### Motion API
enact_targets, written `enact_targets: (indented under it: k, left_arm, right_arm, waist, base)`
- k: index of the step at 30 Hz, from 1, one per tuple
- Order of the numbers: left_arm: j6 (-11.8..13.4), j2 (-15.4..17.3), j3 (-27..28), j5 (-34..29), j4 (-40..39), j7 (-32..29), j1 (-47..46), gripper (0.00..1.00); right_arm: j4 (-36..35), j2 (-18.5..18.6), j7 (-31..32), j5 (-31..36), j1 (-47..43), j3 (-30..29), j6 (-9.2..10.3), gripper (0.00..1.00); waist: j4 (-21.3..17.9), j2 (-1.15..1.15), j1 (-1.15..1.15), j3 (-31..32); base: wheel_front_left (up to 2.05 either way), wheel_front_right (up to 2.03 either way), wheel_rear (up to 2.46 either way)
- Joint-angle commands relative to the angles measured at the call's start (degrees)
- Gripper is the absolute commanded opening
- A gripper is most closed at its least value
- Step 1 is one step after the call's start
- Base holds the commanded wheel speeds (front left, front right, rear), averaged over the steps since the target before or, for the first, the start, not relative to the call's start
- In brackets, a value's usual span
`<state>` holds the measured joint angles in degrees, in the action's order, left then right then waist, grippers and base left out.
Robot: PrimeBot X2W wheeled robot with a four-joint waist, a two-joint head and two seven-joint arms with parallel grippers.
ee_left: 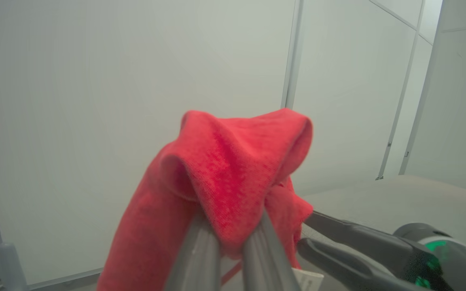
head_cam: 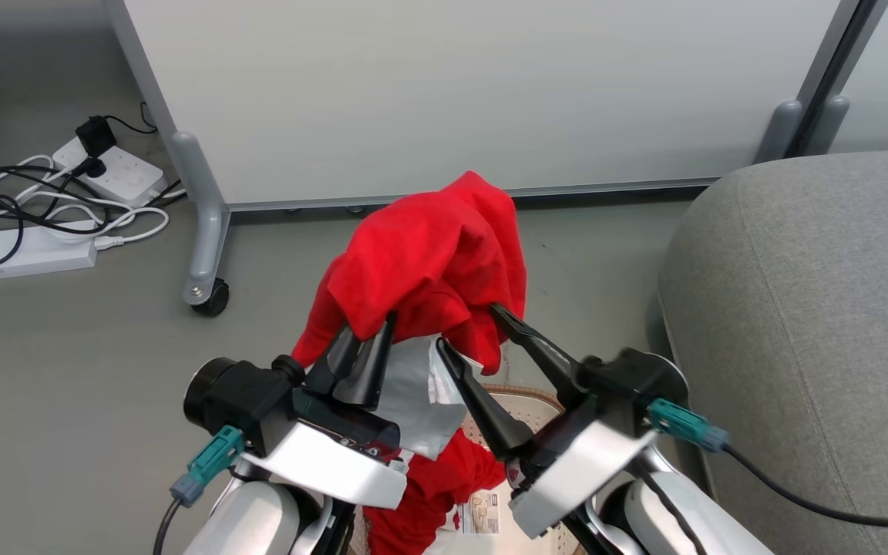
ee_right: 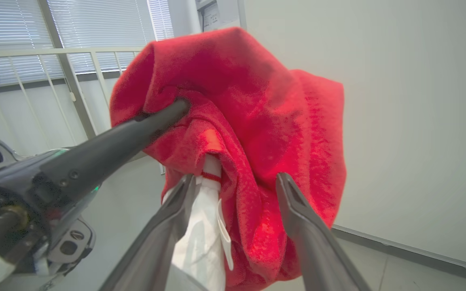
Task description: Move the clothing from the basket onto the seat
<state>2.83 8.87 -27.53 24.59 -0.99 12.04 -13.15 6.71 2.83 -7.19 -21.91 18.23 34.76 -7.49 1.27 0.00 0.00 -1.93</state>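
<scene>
A bright red garment [head_cam: 428, 262] hangs raised above the basket [head_cam: 527, 395], with my left gripper [head_cam: 367, 339] shut on a fold of it. In the left wrist view the cloth [ee_left: 233, 173] drapes over that gripper's tips [ee_left: 231, 238]. My right gripper [head_cam: 473, 330] stands open just to the right, its fingers either side of a hanging red fold and a white panel [ee_right: 200, 242]; the right wrist view shows this between its own fingers [ee_right: 237, 182]. Another red garment [head_cam: 436, 486] lies in the basket below. The grey seat [head_cam: 798, 347] fills the right side.
A white partition panel [head_cam: 452, 92] on castered grey feet [head_cam: 209, 297] stands behind the basket. Power strips and tangled cables [head_cam: 43, 208] lie on the floor at the far left. Bare grey floor runs between the basket and the partition.
</scene>
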Motion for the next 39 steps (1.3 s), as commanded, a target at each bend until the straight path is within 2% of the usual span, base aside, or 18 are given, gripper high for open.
enact_targets:
  k: [1, 4, 10, 11, 13, 20, 21, 22, 23, 24, 31, 39]
  left_arm:
    - [-0.2, 0.1, -0.1, -0.5, -0.1, 0.0, -0.8, 0.0]
    - [-0.5, -0.3, -1.0, -0.5, 0.1, 0.0, -1.4, 0.0]
    - [-0.9, -0.7, -1.8, -0.3, 0.4, 0.3, -1.7, 0.0]
    - [-0.9, -0.7, -1.8, -0.2, 0.5, 0.3, -1.6, 0.0]
    - [-0.9, -0.7, -1.8, -0.1, 0.6, 0.5, -1.5, 0.0]
    - [-0.1, -0.7, -1.4, -0.2, 0.5, 1.0, -1.2, 0.0]
    - [0.1, -0.6, -1.4, -0.3, 0.6, 1.0, -1.1, 0.18]
    - [0.3, -0.6, -1.3, -0.5, 0.6, 1.1, -1.2, 0.49]
    - [0.4, -0.6, -1.3, -0.4, 0.6, 1.0, -1.3, 0.96]
    - [0.5, -0.4, -1.4, -0.6, 0.6, 1.0, -1.4, 1.0]
    - [0.0, 0.6, -3.1, -1.6, 1.6, -0.5, -1.1, 1.0]
    - [-1.9, 1.9, -7.3, -3.5, 3.5, -3.4, -1.4, 1.0]
  right_arm:
    - [1.2, 0.3, -0.5, -0.9, 1.3, 0.6, -0.01, 1.0]
    - [7.0, 0.2, -2.0, -3.2, 6.2, 4.9, -0.01, 1.0]
    - [14.2, 0.2, -3.7, -7.3, 11.8, 9.1, -0.01, 1.0]
    - [15.1, 0.2, -3.8, -7.6, 12.5, 9.6, -0.01, 0.47]
    - [16.2, 0.2, -4.4, -9.0, 13.6, 10.5, -0.01, 0.0]
    - [18.7, 0.3, -6.3, -11.7, 15.9, 12.7, -0.01, 0.0]
    - [18.7, 0.3, -6.8, -12.0, 16.0, 12.2, -0.01, 0.0]
    - [18.6, 0.3, -7.0, -12.2, 16.3, 11.6, -0.01, 0.0]
    - [18.5, 0.3, -7.4, -12.1, 16.5, 10.8, -0.01, 0.0]
    - [18.4, 0.3, -7.5, -11.9, 16.7, 10.1, -0.01, 0.0]
    - [17.6, 0.2, -8.1, -8.9, 16.7, 3.5, -0.01, 0.0]
    - [18.8, 2.8, -8.2, -4.5, 13.8, -4.6, -0.01, 0.0]
  waist:
    - [0.3, 0.0, 0.0, -0.2]
    - [1.1, 0.0, 0.0, -0.6]
    - [2.3, 0.0, 0.0, -1.0]
    - [2.5, 0.0, 0.0, -1.0]
    - [2.6, 0.0, 0.0, -1.0]
    - [2.5, 0.0, 0.0, -0.8]
    - [2.4, 0.0, 0.0, -0.8]
    - [2.3, 0.0, 0.0, -0.8]
    - [2.1, 0.0, 0.0, -0.9]
    - [1.8, 0.0, 0.0, -1.0]
    - [0.5, 0.0, 0.0, -1.2]
    - [-0.6, 0.0, 0.0, -1.2]
  base:
    - [0.0, 0.0, 0.0]
    - [0.0, 0.0, 0.0]
    - [0.0, 0.0, 0.0]
    - [0.0, 0.0, 0.0]
    - [0.0, 0.0, 0.0]
    - [0.0, 0.0, 0.0]
    - [0.0, 0.0, 0.0]
    - [0.0, 0.0, 0.0]
    - [0.0, 0.0, 0.0]
    - [0.0, 0.0, 0.0]
    - [0.0, 0.0, 0.0]
    - [0.0, 0.0, 0.0]
